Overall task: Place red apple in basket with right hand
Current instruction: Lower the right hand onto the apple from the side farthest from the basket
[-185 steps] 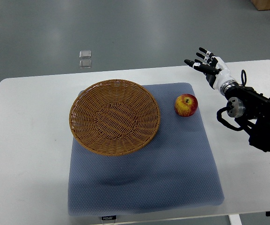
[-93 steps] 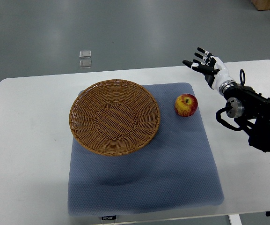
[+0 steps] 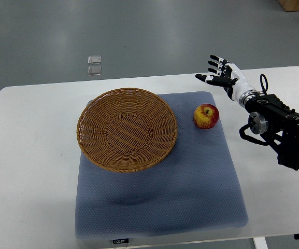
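Shifted leftward, right hand [image 3: 223,77] fingers [image 3: 205,78] spread, seemingly above, beyond apple [image 3: 206,116].

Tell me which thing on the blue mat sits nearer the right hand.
The apple. It lies at the mat's right side, just below and left of the open right hand; the basket sits farther left.

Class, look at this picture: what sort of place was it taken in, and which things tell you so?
Probably a robotics lab or test room: a plain white table on a bare grey floor, a blue-grey padded mat laid out as a work area, and a black-and-white robot right hand.
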You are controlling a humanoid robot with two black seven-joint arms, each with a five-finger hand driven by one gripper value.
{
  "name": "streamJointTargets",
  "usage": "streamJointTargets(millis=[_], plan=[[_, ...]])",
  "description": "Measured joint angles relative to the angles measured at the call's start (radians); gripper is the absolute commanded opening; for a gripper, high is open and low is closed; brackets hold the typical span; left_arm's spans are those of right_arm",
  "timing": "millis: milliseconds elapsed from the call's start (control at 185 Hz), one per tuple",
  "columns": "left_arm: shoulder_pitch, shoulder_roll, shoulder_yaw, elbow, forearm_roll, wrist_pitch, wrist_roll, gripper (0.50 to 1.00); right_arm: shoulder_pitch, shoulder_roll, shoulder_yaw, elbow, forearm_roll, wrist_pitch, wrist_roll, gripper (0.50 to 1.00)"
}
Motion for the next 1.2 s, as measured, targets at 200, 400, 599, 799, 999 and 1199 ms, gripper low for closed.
streamJointTargets(millis=[200, 400, 599, 799, 999, 1199], plan=[[0.000, 0.000, -0.001, 0.000, 0.000, 0.000, 0.000, 1.000, 0.005, -0.013, -0.014, 0.002, -0.095, 0.058, 0.014, 0.919], [0.001, 0.000, -0.002, 0.002, 0.000, 0.000, 0.000, 1.000, 0.009, -0.079, -0.023, 0.065, -0.231, 0.133, 0.028, 0.919], [0.001, 0.000, 0.001, 0.002, -0.001, 0.000, 0.000, 1.000, 0.018, -0.160, -0.023, 0.168, -0.422, 0.231, 0.035, 0.919], [0.001, 0.000, 0.001, 0.002, 0.000, 0.000, 0.000, 1.000, 0.042, -0.219, -0.029, 0.226, -0.687, 0.340, 0.072, 0.919], [0.001, 0.000, 0.001, 0.002, -0.001, 0.000, 0.000, 1.000, 0.099, -0.249, -0.106, 0.248, -0.873, 0.374, 0.118, 0.917], [0.000, 0.000, 0.002, 0.002, -0.002, 0.000, 0.000, 1.000, 0.139, -0.244, -0.231, 0.250, -0.949, 0.337, 0.124, 0.917]])
